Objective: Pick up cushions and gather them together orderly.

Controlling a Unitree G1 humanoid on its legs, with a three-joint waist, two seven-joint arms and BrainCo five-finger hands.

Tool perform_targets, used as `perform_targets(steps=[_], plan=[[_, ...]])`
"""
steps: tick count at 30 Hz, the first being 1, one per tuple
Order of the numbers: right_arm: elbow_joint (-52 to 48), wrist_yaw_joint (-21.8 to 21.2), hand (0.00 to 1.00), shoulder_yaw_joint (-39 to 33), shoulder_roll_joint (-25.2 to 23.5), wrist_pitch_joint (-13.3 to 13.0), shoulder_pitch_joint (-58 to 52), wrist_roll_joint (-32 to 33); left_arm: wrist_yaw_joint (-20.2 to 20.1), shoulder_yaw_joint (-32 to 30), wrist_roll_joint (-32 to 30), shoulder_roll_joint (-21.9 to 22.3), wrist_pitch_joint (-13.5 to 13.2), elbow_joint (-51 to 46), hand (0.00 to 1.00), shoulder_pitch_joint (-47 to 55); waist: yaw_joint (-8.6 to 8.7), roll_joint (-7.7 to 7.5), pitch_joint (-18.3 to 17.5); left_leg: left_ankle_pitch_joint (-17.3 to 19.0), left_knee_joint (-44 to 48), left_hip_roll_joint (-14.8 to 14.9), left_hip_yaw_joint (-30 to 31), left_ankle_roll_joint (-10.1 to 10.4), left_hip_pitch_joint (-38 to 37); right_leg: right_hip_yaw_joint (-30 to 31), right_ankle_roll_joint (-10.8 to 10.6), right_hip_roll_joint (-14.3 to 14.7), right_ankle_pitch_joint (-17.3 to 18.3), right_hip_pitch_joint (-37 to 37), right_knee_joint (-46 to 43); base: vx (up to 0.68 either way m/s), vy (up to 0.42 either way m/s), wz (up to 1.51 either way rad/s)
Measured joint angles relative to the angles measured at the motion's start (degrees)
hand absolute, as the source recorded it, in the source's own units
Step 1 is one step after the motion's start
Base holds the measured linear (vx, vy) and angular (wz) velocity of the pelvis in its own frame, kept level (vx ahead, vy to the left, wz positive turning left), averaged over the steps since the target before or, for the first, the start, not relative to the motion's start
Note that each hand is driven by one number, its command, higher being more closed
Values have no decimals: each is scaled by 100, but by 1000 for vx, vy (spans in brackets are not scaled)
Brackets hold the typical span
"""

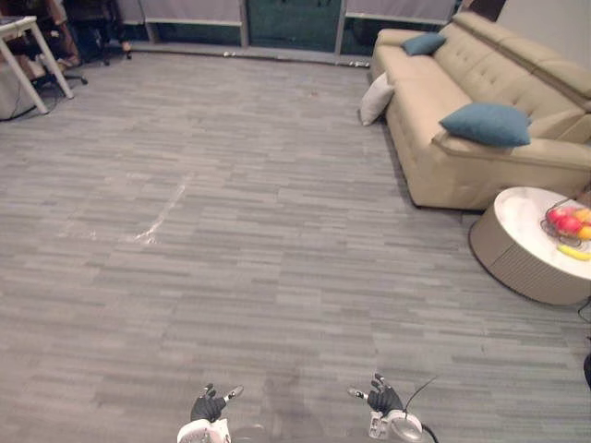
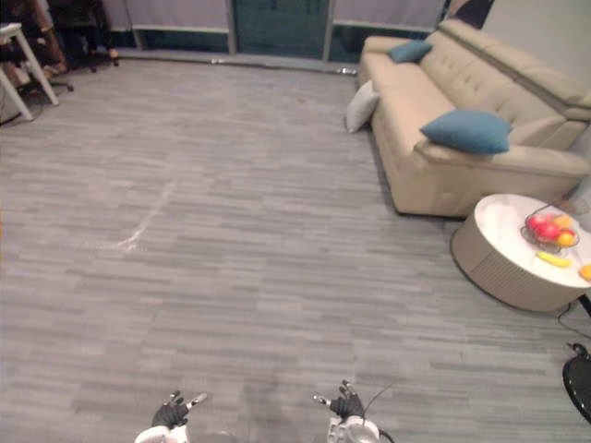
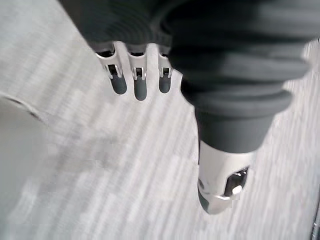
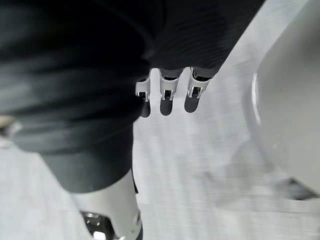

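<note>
The left hand [image 1: 208,406] hangs low with fingers loosely spread, empty; the right hand [image 1: 383,399] is the same. Well beyond the right hand's fingertips, a white cushion [image 1: 376,99] leans on the floor against the sofa [image 1: 443,92], which carries a near blue cushion [image 1: 487,124] and a far blue cushion [image 1: 423,43].

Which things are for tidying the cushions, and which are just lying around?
For the job: near blue cushion, far blue cushion, both on the sofa; white cushion on the floor.
Just lying about: round table, fruit bowl, banana, desk.
</note>
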State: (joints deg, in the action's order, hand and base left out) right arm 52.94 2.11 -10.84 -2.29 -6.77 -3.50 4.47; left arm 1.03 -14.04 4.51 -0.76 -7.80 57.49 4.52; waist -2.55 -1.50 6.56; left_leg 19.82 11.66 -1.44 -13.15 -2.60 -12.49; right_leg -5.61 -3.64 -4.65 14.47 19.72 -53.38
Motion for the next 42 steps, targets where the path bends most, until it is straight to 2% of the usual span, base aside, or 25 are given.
perform_targets(steps=[2, 3, 4, 5, 6, 8, 9, 10, 12, 13, 15, 18, 20, 21, 23, 26, 27, 28, 29, 31, 32, 35, 38, 40, 42], plan=[[-16, 1, 0, -48, 112, 1, 62, 6, -2, 95, -4, 12, 32, 122, 0, -117, 126, 37, 71, 40, -385, 38, 144, 36, -417, -402, 101, 193, -227, 197, 1707, 729, 4, 53], [11, 12, 0, -56, 135, 2, 69, 5, -7, 252, -10, 16, 36, 179, 0, -143, 241, 8, 81, 48, -619, 0, 361, 63, -673, -529, 150, 290, -674, 234, 2926, 705, -78, 90], [79, 12, 0, -77, 204, 40, 98, 0, -16, 323, -137, 16, 56, 178, 0, -151, 281, -28, 141, 78, -644, -16, 656, 117, -993, -342, 494, 383, -1396, 205, 3368, 755, -109, 90], [104, 11, 0, -73, 232, 57, 62, -1, -16, 335, -171, 40, 60, 180, 0, -144, 313, 4, 117, 78, -624, 13, 748, 117, -1055, -311, 693, 425, -1627, 168, 3305, 766, -154, 63], [124, 11, 0, -82, 356, 75, -17, -2, -14, 314, -220, 156, 76, 193, 0, -122, 315, 195, 56, 76, -408, 224, 924, 120, -1049, -393, 848, 514, -1508, 241, 3004, 762, -165, 27], [171, 6, 0, -80, 420, 85, 68, -19, -15, 127, -303, 236, 76, 164, 0, -121, 260, 318, 26, -204, 740, 338, 1125, 523, -602, -531, 928, 575, -1002, 140, 2640, 730, -167, 7], [164, 13, 0, -12, 483, 79, 96, -24, -14, -84, -326, 308, 78, 147, 0, -193, 259, 433, 94, -753, 2147, 416, 1166, 689, -14, -495, 951, 722, -799, -162, 2802, 837, -134, -42], [164, 14, 0, 21, 524, 110, 149, -16, -8, -294, -326, 366, 83, 69, 0, -133, 189, 555, 186, -1798, 3798, 578, 1157, 1065, 710, -280, 1009, 936, -733, -707, 3193, 833, -97, -71], [165, 21, 0, 44, 464, 114, 192, -1, -6, -307, -326, 363, 72, -24, 0, -99, 171, 615, 281, -1522, 4952, 839, 866, 882, 1185, -44, 1105, 1147, -671, -1366, 3586, 654, -15, -78], [178, 22, 0, 217, 271, 141, 238, 7, 0, -284, -302, 212, 67, -205, 0, -30, 38, 431, 343, -1140, 5496, 1044, 545, 601, 1769, 312, 1159, 1175, -579, -2146, 4033, 488, -6, -74], [197, 13, 0, 319, 118, 153, 226, 7, -3, -239, -243, 116, 53, -333, 0, 75, -91, 304, 313, -890, 5347, 1130, 301, 498, 2333, 648, 1133, 1123, -494, -2577, 4402, 496, 35, -89], [217, 17, 0, 311, 3, 184, 274, 11, 2, -233, -124, 156, -69, -481, 0, 143, -166, 301, 303, -542, 3187, 1034, 185, 436, 3102, 1096, 954, 881, -205, -3161, 4682, 571, 178, -73], [330, 22, 0, 319, 78, 159, 324, 3, 21, -201, -39, 220, -140, -497, 0, 172, -241, 383, 263, -1440, 744, 806, 415, 826, 3304, 1440, 791, 551, 267, -3476, 4851, 617, 336, -66], [398, 24, 0, 326, 108, 158, 344, 1, 24, -175, -18, 219, -160, -502, 0, 172, -266, 388, 251, -1654, 796, 794, 400, 880, 3333, 1495, 776, 514, 323, -3539, 4890, 761, 439, -58], [651, 21, 0, 309, 153, 174, 383, -5, 10, -43, -4, 133, -180, -488, 0, 131, -324, 236, 134, -1683, 1110, 542, 171, 313, 3363, 1588, 755, 204, 335, -3672, 4784, 700, 370, -27], [644, 24, 0, 274, 53, 159, 246, -94, 11, -33, -64, 31, -152, -382, 0, 95, -292, -2, 96, -1228, 1053, 183, 22, -62, 2813, 1577, -4, 7, -111, -2985, 2687, 684, 340, 0], [631, 11, 0, 279, 45, 144, 189, -231, 13, 87, -108, -56, -136, -288, 0, 46, -257, -74, 119, -1007, 931, 40, 18, -111, 2409, 1661, -740, -1, -656, -2515, 1321, 605, 277, 6], [593, 10, 0, 298, 51, 118, 225, -232, 7, 215, -170, -128, -106, -198, 0, 14, -193, -87, 144, -821, 821, -67, 22, -113, 1876, 1615, -991, -5, -940, -2028, -58, 579, 252, 3], [526, 9, 0, 308, 58, 115, 212, -231, 7, 223, -207, -124, -85, -176, 0, 15, -168, -61, 164, -769, 774, -90, 28, -108, 1687, 1521, -927, -32, -944, -1855, -408, 556, 203, -8], [160, 6, 0, 315, 40, 53, 90, -232, 12, 217, -227, -55, -22, -74, 0, 18, -63, 60, 161, -671, 153, -116, 71, -137, 683, 869, -295, -80, -536, -902, -1073, 521, 162, -11], [112, 5, 0, 307, 36, 37, 87, -230, 13, 216, -221, -44, -23, -74, 0, -4, -44, 71, 156, -625, 24, -109, 106, -157, 524, 721, -238, -58, -454, -716, -981, 643, 134, 11], [-43, 8, 0, 197, 83, -12, 103, -211, 27, 211, -212, -34, -21, 30, 0, -108, 34, 50, 236, -456, -352, -51, 271, -241, -197, -13, -5, 102, -138, -47, 826, 542, 31, 29], [-38, 13, 0, 191, 188, -22, 121, -202, 24, 330, -219, 29, -27, 53, 0, -142, 216, 34, 236, -212, -734, -29, 651, -130, -719, -208, 33, 275, -1009, -21, 3681, 623, -80, 78], [-27, 12, 0, 208, 236, 30, 130, -211, 27, 347, -242, 64, -23, 58, 0, -74, 245, 69, 209, -70, -786, 31, 955, -16, -1068, -138, 566, 326, -1585, 81, 3523, 684, -154, 76], [2, 11, 0, 204, 283, 77, 117, -210, 33, 162, -304, 171, -23, 50, 0, -10, 230, 265, 45, -102, 734, 301, 1233, 49, -506, -371, 697, 402, -1339, 13, 3042, 688, -209, 44]])
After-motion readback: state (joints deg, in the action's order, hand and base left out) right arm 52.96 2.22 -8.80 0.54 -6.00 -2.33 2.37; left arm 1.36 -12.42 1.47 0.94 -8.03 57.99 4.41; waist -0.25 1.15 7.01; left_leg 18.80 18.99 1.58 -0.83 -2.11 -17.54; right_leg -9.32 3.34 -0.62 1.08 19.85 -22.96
